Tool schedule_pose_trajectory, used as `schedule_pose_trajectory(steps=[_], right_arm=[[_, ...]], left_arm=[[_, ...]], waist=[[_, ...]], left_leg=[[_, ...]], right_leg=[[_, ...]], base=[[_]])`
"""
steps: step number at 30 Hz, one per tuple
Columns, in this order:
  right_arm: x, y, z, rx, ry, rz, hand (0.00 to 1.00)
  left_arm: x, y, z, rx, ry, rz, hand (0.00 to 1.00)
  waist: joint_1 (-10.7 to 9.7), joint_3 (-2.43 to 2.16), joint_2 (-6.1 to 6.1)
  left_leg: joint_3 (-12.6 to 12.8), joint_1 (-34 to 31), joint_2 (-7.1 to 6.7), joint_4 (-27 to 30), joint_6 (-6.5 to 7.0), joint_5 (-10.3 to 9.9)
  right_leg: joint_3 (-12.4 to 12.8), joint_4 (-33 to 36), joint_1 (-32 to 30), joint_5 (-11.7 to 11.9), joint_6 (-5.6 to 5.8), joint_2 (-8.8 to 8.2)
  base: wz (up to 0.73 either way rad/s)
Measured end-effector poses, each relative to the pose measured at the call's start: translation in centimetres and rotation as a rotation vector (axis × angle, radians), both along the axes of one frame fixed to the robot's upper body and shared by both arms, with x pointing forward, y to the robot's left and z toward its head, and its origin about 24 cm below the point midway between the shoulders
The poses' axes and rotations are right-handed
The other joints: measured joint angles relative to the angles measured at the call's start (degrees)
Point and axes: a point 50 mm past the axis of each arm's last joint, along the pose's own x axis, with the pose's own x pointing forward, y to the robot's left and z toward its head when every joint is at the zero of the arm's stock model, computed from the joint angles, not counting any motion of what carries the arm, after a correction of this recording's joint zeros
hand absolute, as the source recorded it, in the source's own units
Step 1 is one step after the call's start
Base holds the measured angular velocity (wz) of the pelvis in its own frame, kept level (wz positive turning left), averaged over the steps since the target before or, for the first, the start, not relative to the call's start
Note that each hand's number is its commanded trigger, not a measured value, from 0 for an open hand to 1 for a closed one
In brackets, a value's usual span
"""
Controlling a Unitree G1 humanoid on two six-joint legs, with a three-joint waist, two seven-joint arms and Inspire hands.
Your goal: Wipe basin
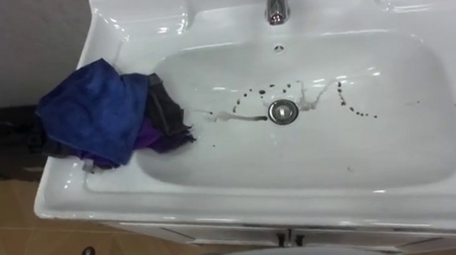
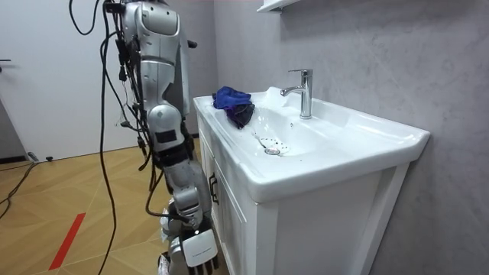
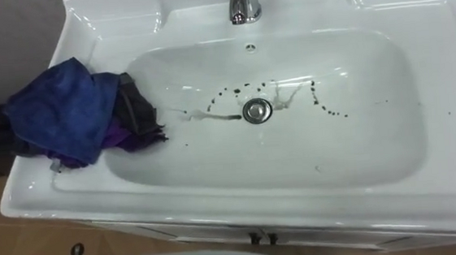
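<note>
Dark spots [image 1: 357,111] ring the drain [image 1: 283,111] of the white basin [image 1: 391,131], a crumpled blue cloth [image 1: 96,109] drapes its left rim, and the right hand [image 2: 199,250] hangs below it, slack and empty.

Bright, even indoor light; soft glare streaks the white basin [image 1: 218,206] rim and chrome tap [image 1: 276,1]; shadows are faint.

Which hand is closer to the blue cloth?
Cannot tell. The right hand hangs low by the white cabinet, below the blue cloth on the white basin's rim; the left hand's place is unclear.
</note>
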Motion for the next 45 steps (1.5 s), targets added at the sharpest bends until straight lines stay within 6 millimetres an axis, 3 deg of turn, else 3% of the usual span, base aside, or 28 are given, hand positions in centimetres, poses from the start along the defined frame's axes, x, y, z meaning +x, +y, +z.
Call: schedule_pose_trajectory(steps=[5, 6, 7, 12, 16, 19, 23, 28, 39, 45], right_arm=[[-0.7, 0.2, -0.1, 0.040, 0.034, -0.009, 0.00], [-0.6, 0.3, -0.1, 0.045, 0.033, -0.008, 0.00], [-0.6, 0.3, -0.1, 0.055, 0.036, -0.007, 0.00], [0.0, 0.4, -0.2, 0.083, 0.029, 0.006, 0.00], [0.4, 0.7, -0.4, 0.095, 0.038, 0.033, 0.00], [0.8, 0.7, -0.4, 0.094, 0.040, 0.050, 0.00], [0.8, 0.8, -0.4, 0.099, 0.047, 0.065, 0.00], [0.6, 0.8, -0.4, 0.114, 0.053, 0.068, 0.00], [0.8, 0.9, -0.4, 0.133, 0.064, 0.096, 0.00], [0.6, 0.9, -0.4, 0.127, 0.072, 0.099, 0.00]], left_arm=[[1.8, -2.1, -1.6, -0.006, 0.088, -0.155, 0.00], [2.0, -2.5, -1.9, -0.014, 0.098, -0.177, 0.00], [2.5, -3.1, -2.4, -0.023, 0.116, -0.224, 0.00], [4.8, -6.0, -3.6, -0.004, 0.228, -0.453, 0.00], [6.4, -8.1, -4.4, -0.010, 0.281, -0.617, 0.00], [7.1, -9.3, -4.8, -0.014, 0.312, -0.711, 0.00], [8.2, -10.3, -4.5, -0.004, 0.322, -0.813, 0.00], [8.4, -10.7, -4.2, 0.011, 0.330, -0.864, 0.00], [8.9, -12.6, -5.5, 0.058, 0.472, -0.943, 0.00], [8.8, -13.8, -6.3, 0.172, 0.602, -0.945, 0.00]], waist=[[-1.66, -0.18, -0.12], [-1.80, -0.05, -1.08], [-2.08, -0.32, -0.84], [-4.00, -0.32, -1.71], [-6.16, -0.17, -1.89], [-7.61, 0.39, -1.84], [-7.87, 0.49, -1.79], [-8.27, 0.44, -1.57], [-9.20, 0.37, -1.71], [-8.90, -0.05, -1.76]], left_leg=[[0.68, 0.29, 0.05, 0.09, 0.00, 0.00], [0.85, 0.30, 0.06, 0.07, 0.00, 0.00], [1.15, -0.05, 0.14, 0.10, 0.00, 0.00], [1.27, -0.14, 0.19, 0.13, 0.01, 0.00], [1.34, -0.02, 0.38, 0.09, 0.01, 0.00], [1.50, 0.26, 0.47, -0.03, 0.00, 0.00], [2.76, 0.85, 0.75, -0.85, 0.00, 0.00], [3.20, 1.16, 0.77, -0.92, 0.01, 0.00], [3.17, 1.49, 0.78, -1.24, 0.01, 0.01], [3.25, 1.81, 0.80, -1.23, 0.01, 0.01]], right_leg=[[0.93, 0.22, 0.00, 0.00, 0.00, 0.04], [1.00, 0.27, -0.16, -0.01, 0.01, 0.04], [1.10, 0.28, -0.53, -0.01, 0.01, 0.10], [1.46, 0.55, -0.90, 0.04, 0.00, 0.21], [1.95, 0.20, -0.50, 0.30, -0.13, 0.48], [2.49, 0.03, -0.26, 0.40, -0.18, 0.59], [3.41, -0.28, -0.20, 0.61, -0.22, 0.88], [4.05, -0.90, -0.17, 1.03, -0.16, 0.98], [3.93, -0.78, -0.05, 1.03, -0.16, 1.00], [4.20, -0.74, 0.08, 1.06, -0.16, 1.03]], base=[[-0.06], [-0.09], [-0.05], [-0.04], [-0.04], [-0.07], [-0.15], [-0.07], [0.00], [0.00]])
